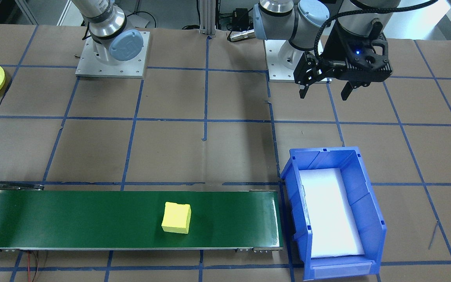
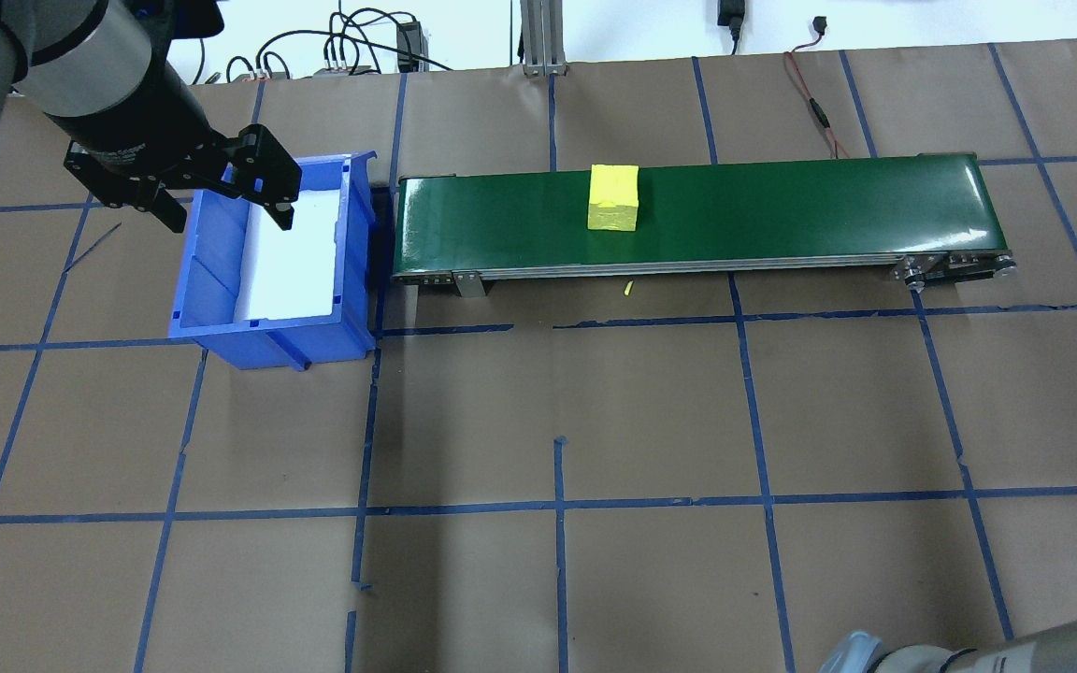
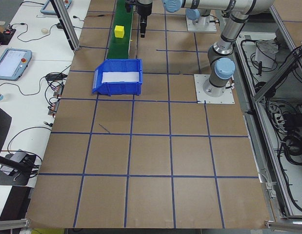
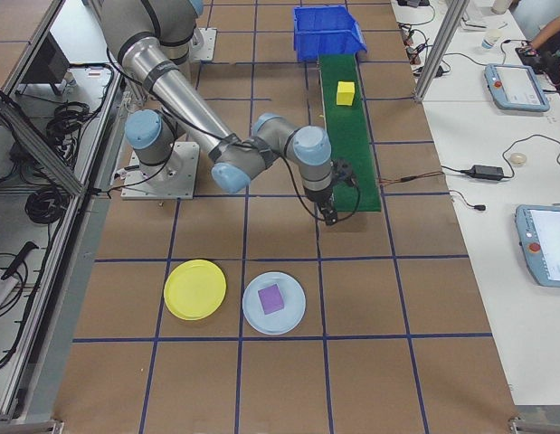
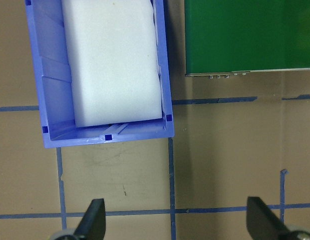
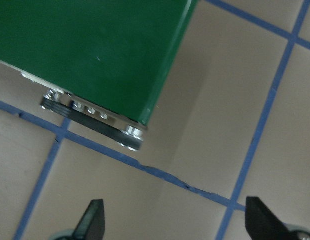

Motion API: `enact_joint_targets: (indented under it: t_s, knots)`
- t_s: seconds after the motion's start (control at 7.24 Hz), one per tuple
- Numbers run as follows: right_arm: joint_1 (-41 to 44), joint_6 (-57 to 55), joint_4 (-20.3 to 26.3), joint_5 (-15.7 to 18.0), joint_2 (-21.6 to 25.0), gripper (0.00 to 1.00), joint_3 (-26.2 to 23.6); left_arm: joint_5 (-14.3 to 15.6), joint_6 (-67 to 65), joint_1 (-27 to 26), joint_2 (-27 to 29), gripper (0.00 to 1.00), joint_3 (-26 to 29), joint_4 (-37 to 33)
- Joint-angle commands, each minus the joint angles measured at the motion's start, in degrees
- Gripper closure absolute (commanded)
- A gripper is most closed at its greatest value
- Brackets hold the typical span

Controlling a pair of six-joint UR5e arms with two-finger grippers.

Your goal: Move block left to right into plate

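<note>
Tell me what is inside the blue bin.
The blue bin holds only a white foam pad lining its floor; no block lies on it. Whatever is beneath the pad is covered. The left claw hovers open above it.

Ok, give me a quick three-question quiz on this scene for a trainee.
1. True or false: the yellow block sits on the green belt.
2. Which holds a purple block: A) the yellow plate, B) the pale blue plate, C) the blue bin?
3. Fill in: both the left gripper and right gripper are ____.

Key: 1 true; 2 B; 3 open.
</note>
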State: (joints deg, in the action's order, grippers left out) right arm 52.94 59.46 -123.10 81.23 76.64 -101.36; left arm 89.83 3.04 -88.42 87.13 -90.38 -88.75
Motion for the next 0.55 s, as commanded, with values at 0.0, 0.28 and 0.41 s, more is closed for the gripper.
enact_joint_targets:
  t_s: [0.0,0.28,0.41]
  knots:
    - [14.3,-23.2,0.1,-1.5,0.6,0.00,1.1,0.1,0.0,0.0,0.0,0.00,0.0,0.1]
    - [22.3,-45.5,0.1,-6.9,0.0,0.00,1.4,0.0,0.0,0.0,0.1,0.00,0.0,0.1]
    - [23.9,-51.1,0.1,-8.4,-1.4,0.00,3.0,0.0,0.0,0.0,0.1,0.00,-0.1,0.1]
